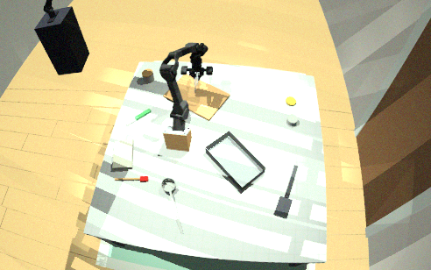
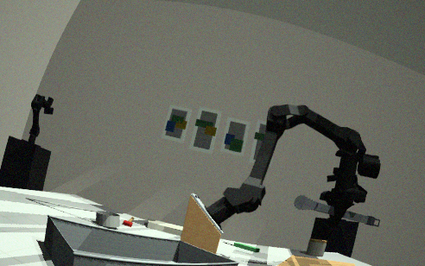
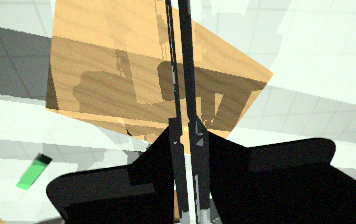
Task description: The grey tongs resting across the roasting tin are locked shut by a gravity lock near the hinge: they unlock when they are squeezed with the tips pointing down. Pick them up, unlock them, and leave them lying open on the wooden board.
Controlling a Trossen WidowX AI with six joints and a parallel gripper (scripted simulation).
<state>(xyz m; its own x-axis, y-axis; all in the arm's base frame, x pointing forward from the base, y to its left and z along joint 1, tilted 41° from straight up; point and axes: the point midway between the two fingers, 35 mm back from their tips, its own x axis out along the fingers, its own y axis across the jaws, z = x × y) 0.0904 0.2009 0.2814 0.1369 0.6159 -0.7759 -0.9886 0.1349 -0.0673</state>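
Observation:
My gripper (image 1: 197, 75) (image 2: 339, 214) (image 3: 180, 129) is shut on the grey tongs (image 2: 310, 203) (image 3: 187, 60), holding them in the air above the wooden board (image 1: 210, 109) (image 3: 100, 25). In the exterior view the tongs lie crosswise under the gripper, roughly level, with a rounded end at left and a small ring-like end at right. The wrist view shows their two long arms close together, side by side. Whether the lock is engaged cannot be told. The roasting tin (image 1: 246, 150) (image 2: 121, 243) stands on the table away from the gripper, with nothing across it.
A brown-topped pot (image 1: 147, 75) (image 2: 316, 247) stands by the board's left corner. A green-handled knife (image 1: 143, 115) (image 2: 246, 247) (image 3: 33, 173) lies nearby. A strainer (image 1: 169, 186), red-tipped brush (image 1: 144, 179), dark spatula (image 1: 283, 206), yellow disc (image 1: 291, 101) and grey cup (image 1: 293, 120) are farther off.

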